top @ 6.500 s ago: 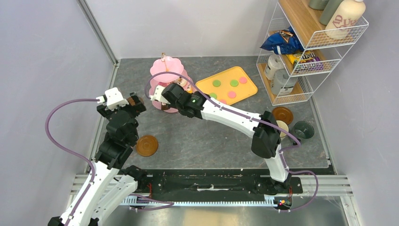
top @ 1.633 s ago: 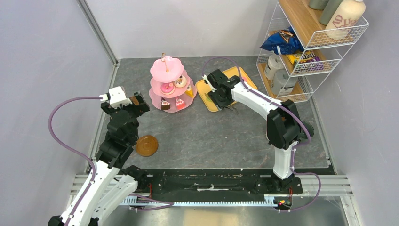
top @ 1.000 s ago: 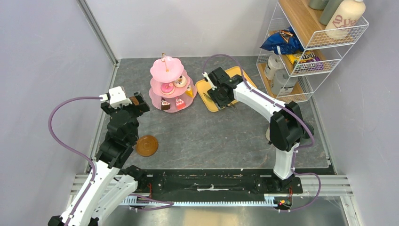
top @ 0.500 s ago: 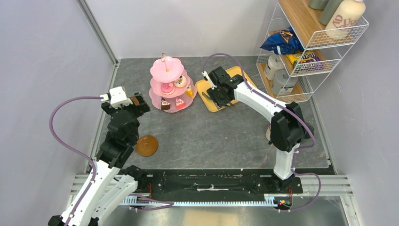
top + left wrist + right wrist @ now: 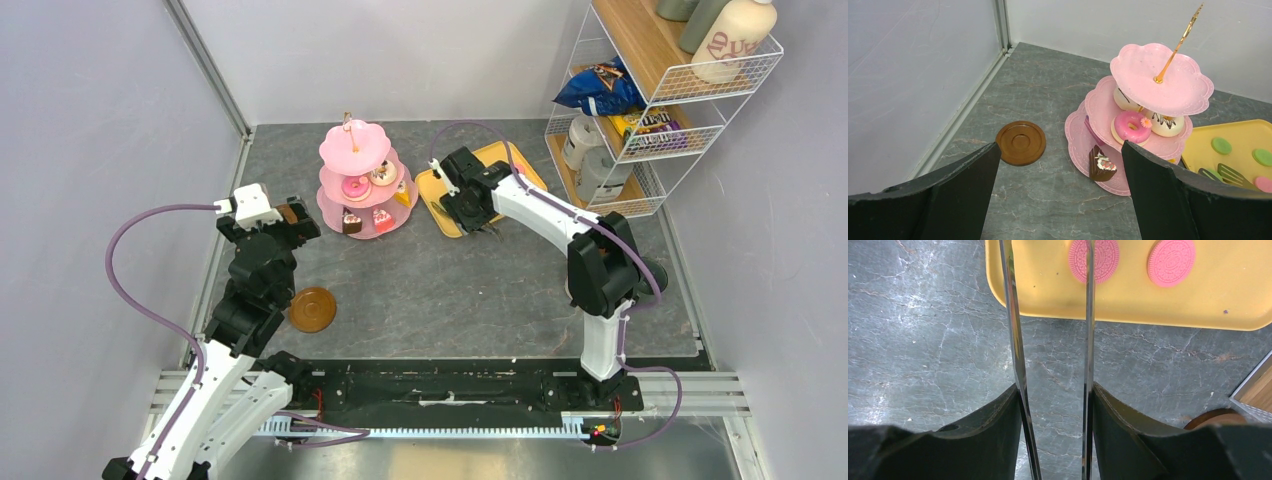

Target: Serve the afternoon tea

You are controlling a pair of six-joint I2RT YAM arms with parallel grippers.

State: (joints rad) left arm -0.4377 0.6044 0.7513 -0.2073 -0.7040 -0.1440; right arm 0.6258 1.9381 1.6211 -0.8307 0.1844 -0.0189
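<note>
Right gripper (image 5: 1054,392) pinches tongs (image 5: 1018,360) over yellow tray (image 5: 1048,287); left gripper (image 5: 1060,150) gapes (bottle (image 5: 735,40) lettering unreadable).

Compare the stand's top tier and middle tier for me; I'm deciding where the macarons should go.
The top tier is smaller and bare; the middle tier is wider and carries donuts. The gold handle rises from the top tier, while the middle tier sits beneath it, partly covered. Both are pink with scalloped rims.
</note>
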